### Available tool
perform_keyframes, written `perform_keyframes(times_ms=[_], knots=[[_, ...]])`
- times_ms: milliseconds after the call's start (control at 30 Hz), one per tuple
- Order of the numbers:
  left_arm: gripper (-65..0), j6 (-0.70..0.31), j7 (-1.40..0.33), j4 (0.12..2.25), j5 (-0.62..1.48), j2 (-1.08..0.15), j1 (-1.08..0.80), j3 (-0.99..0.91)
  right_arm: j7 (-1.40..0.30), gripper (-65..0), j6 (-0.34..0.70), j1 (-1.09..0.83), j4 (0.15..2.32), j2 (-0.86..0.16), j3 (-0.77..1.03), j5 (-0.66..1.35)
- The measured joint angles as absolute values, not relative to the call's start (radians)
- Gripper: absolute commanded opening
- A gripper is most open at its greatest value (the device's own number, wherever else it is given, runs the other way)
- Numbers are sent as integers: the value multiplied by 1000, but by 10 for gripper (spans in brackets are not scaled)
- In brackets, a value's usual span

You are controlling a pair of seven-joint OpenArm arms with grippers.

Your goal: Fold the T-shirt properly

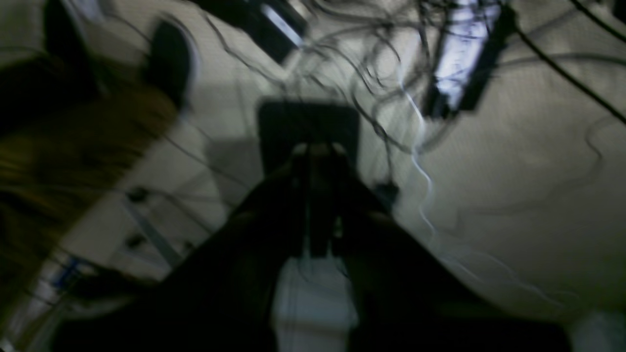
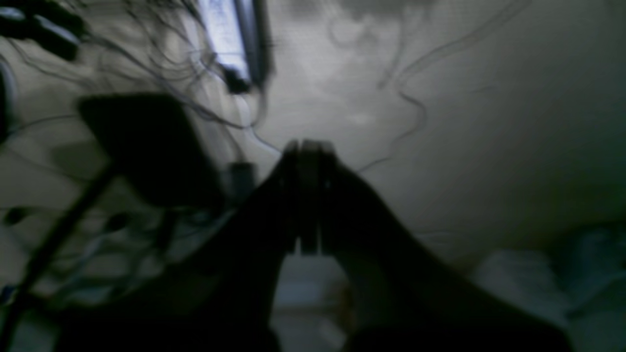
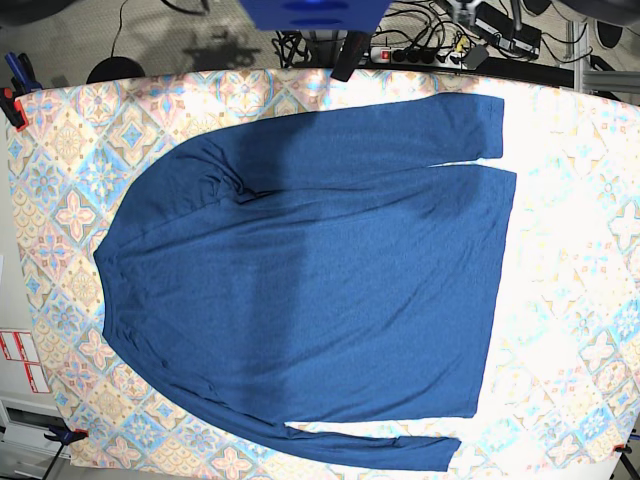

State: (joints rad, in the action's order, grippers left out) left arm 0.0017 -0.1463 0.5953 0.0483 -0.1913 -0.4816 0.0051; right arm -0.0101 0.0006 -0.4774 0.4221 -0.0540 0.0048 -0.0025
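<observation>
The T-shirt, plain dark blue with long sleeves, lies spread flat on the patterned table. Its neck is toward the left and its hem toward the right. One sleeve runs along the far side and the other along the near edge. Neither arm reaches over the cloth in the base view. In the blurred left wrist view my left gripper is shut with nothing in it, facing a pale floor with cables. My right gripper is likewise shut and empty in the right wrist view. No shirt shows in either wrist view.
A blue block and a dark strut hang over the table's far edge. Behind them lie a power strip and tangled cables. A clamp grips the table's left corner, and white labels lie beside the left edge.
</observation>
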Motion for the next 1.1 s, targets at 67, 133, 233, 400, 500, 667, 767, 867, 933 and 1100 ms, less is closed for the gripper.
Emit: perform_keyframes(times_ms=[67, 133, 233, 400, 500, 667, 767, 867, 933, 1100], knots=[[-650, 4, -131, 694, 50, -209, -530, 5, -1, -650, -7, -518, 500, -72, 8, -1], [-650, 4, -126, 788, 49, -222, -580, 5, 24, -650, -12, -569, 580, -76, 9, 0], [-650, 3, -135, 916, 49, -228, -667, 5, 10, -650, 8, -653, 693, -71, 6, -1], [-650, 0, -139, 1129, 51, -224, -805, 5, -2, -650, 0, -752, 809, -84, 44, -2], [-650, 2, -141, 1277, 52, -222, -883, 2, 0, -650, -1, -796, 909, -86, 131, 0], [-650, 6, -148, 1491, 85, -278, -1000, 1, -2, -650, -2, -915, 1119, -86, 217, -1], [-650, -6, -193, 1642, 171, -311, -1044, -24, -19, -650, -2, -985, 1256, -83, 255, -1], [-650, 5, -317, 1822, 275, -327, -1068, -85, -23, -650, -6, -1033, 1400, -85, 289, -3], [-650, 4, -401, 1902, 330, -330, -1065, -129, -15, -650, -6, -1056, 1493, -89, 299, -2], [-650, 4, -457, 1959, 410, -321, -1010, -188, -93, -650, 1, -1087, 1687, -84, 295, -3]])
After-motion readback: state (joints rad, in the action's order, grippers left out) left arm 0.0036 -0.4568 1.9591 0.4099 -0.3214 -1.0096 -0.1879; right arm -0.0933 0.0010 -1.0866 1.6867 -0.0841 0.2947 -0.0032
